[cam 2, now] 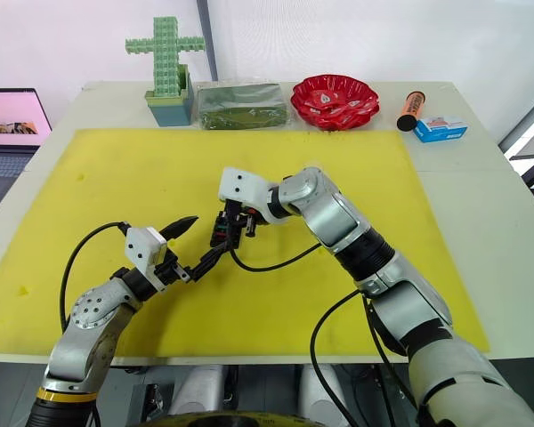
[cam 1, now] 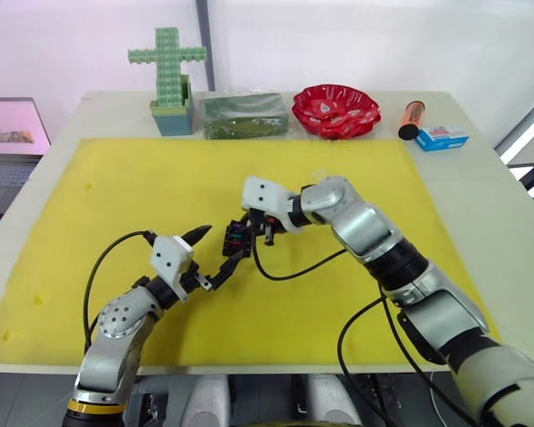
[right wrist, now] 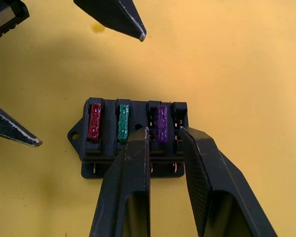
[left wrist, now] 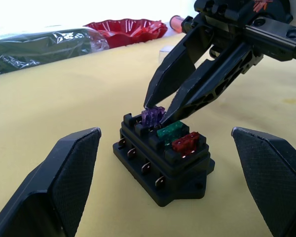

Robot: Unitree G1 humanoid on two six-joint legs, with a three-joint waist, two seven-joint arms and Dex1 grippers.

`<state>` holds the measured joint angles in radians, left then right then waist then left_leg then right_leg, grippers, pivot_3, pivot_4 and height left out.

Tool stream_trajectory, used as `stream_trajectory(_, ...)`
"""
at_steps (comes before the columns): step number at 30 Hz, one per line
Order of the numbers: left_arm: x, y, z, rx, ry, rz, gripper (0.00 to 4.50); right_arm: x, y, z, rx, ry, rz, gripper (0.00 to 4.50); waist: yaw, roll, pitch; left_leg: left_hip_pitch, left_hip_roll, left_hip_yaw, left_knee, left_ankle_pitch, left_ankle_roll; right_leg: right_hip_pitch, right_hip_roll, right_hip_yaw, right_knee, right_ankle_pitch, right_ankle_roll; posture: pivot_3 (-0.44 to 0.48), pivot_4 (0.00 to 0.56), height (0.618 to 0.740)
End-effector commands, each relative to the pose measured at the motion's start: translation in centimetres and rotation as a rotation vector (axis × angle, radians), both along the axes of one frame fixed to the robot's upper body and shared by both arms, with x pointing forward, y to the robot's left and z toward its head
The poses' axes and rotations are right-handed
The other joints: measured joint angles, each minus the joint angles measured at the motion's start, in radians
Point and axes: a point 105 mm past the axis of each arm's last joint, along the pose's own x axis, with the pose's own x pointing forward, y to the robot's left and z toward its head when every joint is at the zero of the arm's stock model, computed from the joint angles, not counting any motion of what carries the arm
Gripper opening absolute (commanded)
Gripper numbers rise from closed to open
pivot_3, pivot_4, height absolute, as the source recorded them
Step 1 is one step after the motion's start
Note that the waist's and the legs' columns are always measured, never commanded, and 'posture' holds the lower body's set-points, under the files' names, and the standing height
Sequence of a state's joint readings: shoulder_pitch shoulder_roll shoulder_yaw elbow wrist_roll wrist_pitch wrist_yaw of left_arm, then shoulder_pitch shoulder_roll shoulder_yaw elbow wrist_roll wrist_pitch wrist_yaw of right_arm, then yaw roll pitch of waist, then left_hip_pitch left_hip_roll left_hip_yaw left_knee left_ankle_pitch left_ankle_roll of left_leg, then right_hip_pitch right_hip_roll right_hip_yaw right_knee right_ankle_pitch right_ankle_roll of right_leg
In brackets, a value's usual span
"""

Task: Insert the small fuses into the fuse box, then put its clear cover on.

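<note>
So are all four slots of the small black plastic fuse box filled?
No: the fuse box holds red, green and purple fuses, and the end slot is empty.

From the head views, the fuse box [cam 1: 238,238] is partly masked by the right gripper [cam 1: 265,233]; its fuses are just small coloured bands there. In the right wrist view, the gripper's two fingers [right wrist: 130,177] cover the near edge of the box. In the left wrist view, both fingers of the left gripper [left wrist: 163,163] are cut off by the picture's edges. The red bowl [left wrist: 126,29] and green packet [left wrist: 39,47] behind are blurred and partly cropped. The laptop [cam 2: 13,124] is cut by the edge.
</note>
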<state>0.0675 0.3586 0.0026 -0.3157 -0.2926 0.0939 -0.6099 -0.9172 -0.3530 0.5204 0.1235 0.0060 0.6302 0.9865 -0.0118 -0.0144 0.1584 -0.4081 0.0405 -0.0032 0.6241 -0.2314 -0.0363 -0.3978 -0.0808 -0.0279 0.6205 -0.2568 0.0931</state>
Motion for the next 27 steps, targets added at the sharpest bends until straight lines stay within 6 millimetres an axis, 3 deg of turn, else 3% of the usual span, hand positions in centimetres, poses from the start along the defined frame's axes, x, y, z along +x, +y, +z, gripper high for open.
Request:
stream_trajectory(1, -0.2, -0.3, 0.8, 0.003, -0.036, -0.016, 4.50, -0.3, 0.5, 2.6, 0.099, -0.021, 0.023, 1.05, 0.000, 0.000, 0.000, 0.000, 0.000, 0.000, 0.000, 0.000, 0.000, 0.000, 0.000, 0.000, 0.000, 0.000, 0.000, 0.000, 0.150, 0.740)
stream_trajectory(6, -0.1, -0.3, 0.8, 0.003, -0.036, -0.018, 4.50, -0.7, 0.5, 3.8, 0.165, 0.013, 0.031, 1.05, 0.000, 0.000, 0.000, 0.000, 0.000, 0.000, 0.000, 0.000, 0.000, 0.000, 0.000, 0.000, 0.000, 0.000, 0.000, 0.000, 0.150, 0.740)
stream_trajectory(11, -0.1, -0.4, 0.9, 0.002, -0.037, -0.022, 4.50, -0.2, 0.4, 3.1, 0.164, 0.010, -0.005, 1.05, 0.000, 0.000, 0.000, 0.000, 0.000, 0.000, 0.000, 0.000, 0.000, 0.000, 0.000, 0.000, 0.000, 0.000, 0.000, 0.000, 0.150, 0.740)
stream_trajectory(16, -0.1, -0.4, 0.9, 0.003, -0.036, -0.022, 4.50, 0.1, 0.6, 2.5, 0.161, 0.006, -0.028, 0.03, 0.001, 0.000, 0.000, 0.000, 0.000, 0.000, 0.000, 0.000, 0.000, 0.000, 0.000, 0.000, 0.000, 0.000, 0.000, 0.000, 0.150, 0.740)
stream_trajectory(27, -0.2, -0.3, 0.8, 0.007, -0.031, -0.019, 4.50, -0.1, 0.4, 1.3, 0.123, 0.022, -0.022, 0.03, 0.001, 0.000, 0.000, 0.000, 0.000, 0.000, 0.000, 0.000, 0.000, 0.000, 0.000, 0.000, 0.000, 0.000, 0.000, 0.000, 0.150, 0.740)
